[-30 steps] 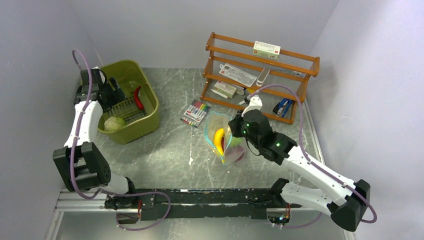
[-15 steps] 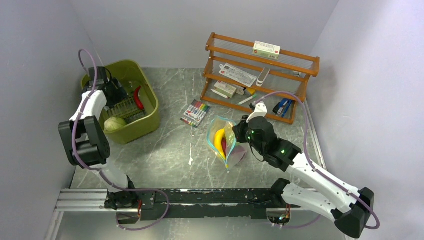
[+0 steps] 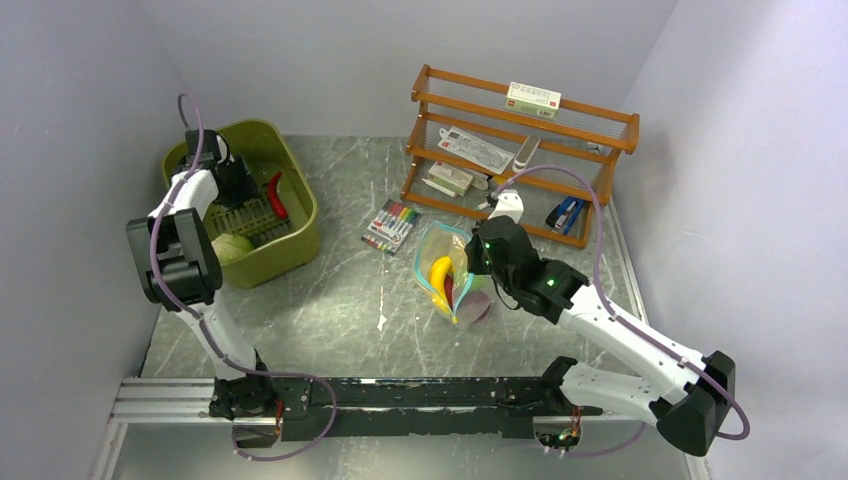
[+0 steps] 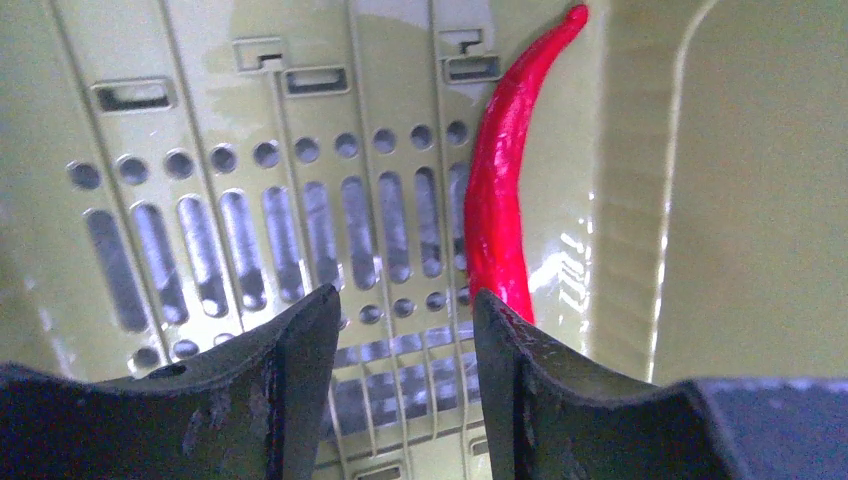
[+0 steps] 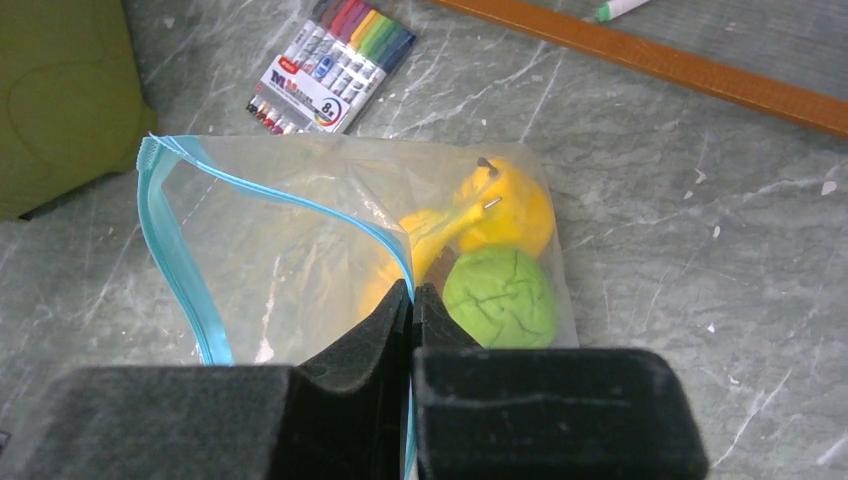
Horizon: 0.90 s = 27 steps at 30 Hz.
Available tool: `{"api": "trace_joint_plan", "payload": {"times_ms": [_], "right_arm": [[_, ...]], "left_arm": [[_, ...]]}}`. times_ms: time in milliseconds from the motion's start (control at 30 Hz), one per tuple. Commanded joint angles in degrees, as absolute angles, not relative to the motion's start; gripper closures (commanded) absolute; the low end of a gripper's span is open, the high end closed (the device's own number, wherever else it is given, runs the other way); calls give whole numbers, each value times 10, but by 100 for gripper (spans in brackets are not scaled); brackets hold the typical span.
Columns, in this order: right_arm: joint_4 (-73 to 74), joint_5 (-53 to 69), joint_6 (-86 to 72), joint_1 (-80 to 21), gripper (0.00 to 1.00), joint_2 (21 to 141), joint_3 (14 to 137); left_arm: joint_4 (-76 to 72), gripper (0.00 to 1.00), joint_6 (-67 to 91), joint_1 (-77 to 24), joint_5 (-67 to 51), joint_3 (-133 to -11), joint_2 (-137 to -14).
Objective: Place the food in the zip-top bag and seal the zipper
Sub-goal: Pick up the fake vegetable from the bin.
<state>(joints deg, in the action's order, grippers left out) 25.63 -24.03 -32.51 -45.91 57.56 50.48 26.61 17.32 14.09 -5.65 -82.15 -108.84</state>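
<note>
The left pincer (image 4: 405, 310) hangs low inside the green tub (image 4: 750, 200), its fingers partly apart with nothing between them, only the slotted floor of the tub. A red chili (image 4: 500, 200) lies just off the pincer's right finger and stretches away ahead of it along the tub's wall. Its near end may touch that finger, but the view does not settle it. A pale green ball (image 3: 230, 247) sits in the tub behind this pincer, back toward the arm.

On the worktop (image 3: 340, 290) further right, a pack of markers (image 5: 330, 70) lies ahead and to the left of the right pincer (image 5: 412, 295). That pincer is closed tight on the edge of the clear bag (image 5: 270, 230), pinching it at the blue strip (image 5: 170, 240), which runs off to the pincer's left with the mouth gaping. Inside the bag, just ahead of the fingers, lie a banana (image 3: 438, 278), a green ball (image 5: 498, 295) and a yellow piece (image 5: 510, 210).
</note>
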Motion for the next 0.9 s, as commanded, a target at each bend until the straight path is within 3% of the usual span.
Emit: {"api": "trace_joint_plan", "payload": {"times_ms": [0, 533, 867], "right_arm": [[267, -264, -316, -457, 100, 585, 530], [297, -273, -285, -456, 100, 571, 546], [306, -279, -307, -457, 100, 549, 534]], "left_arm": [[239, 49, 169, 132, -111, -860, -1109], [228, 52, 232, 91, -97, -909, -1199], [262, 60, 230, 90, -52, -923, -1216]]}}
